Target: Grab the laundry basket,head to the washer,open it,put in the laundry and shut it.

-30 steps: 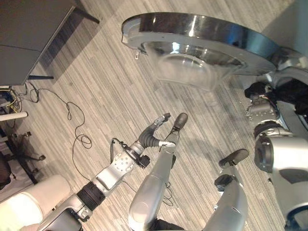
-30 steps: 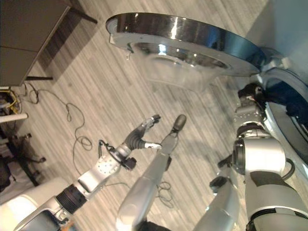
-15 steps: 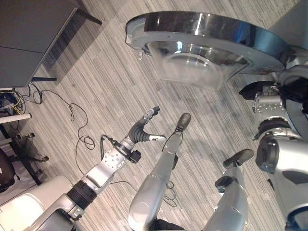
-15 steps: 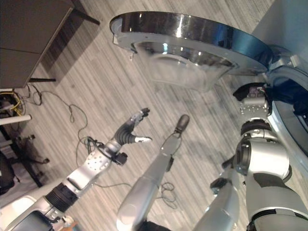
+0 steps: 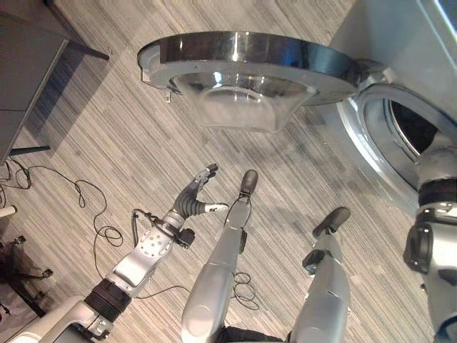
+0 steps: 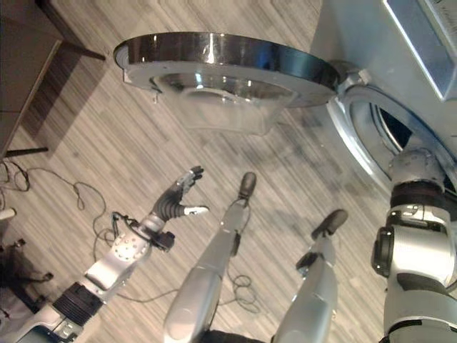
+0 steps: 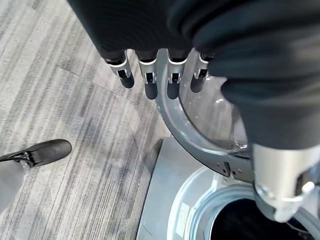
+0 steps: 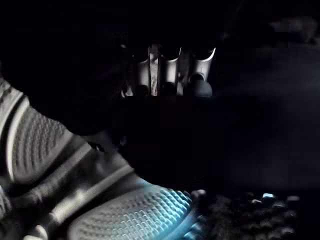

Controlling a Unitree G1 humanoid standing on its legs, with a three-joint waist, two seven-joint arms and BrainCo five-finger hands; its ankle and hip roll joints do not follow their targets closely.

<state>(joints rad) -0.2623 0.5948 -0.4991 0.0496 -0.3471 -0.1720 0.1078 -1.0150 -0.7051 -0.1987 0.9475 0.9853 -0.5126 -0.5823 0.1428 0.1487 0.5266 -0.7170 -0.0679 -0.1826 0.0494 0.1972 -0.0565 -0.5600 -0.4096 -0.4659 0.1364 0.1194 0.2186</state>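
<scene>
An indoor laundry spot in what looks like an office or lab — a front-loading washer [image 5: 400, 86] stands with its round glass door [image 5: 243, 78] swung wide. The floor [image 5: 114, 143] is grey striped carpet, a dark cabinet [image 5: 25, 78] stands near, and a thin loose cable [image 5: 86, 207] trails across the floor.

- My right hand [image 8: 170, 70] is deep in the washer [image 6: 357, 43] drum, too dark to read its fingers.
- The washer is cut off by the picture's edge.
- Dark stuff below my right hand: can't tell what.
</scene>
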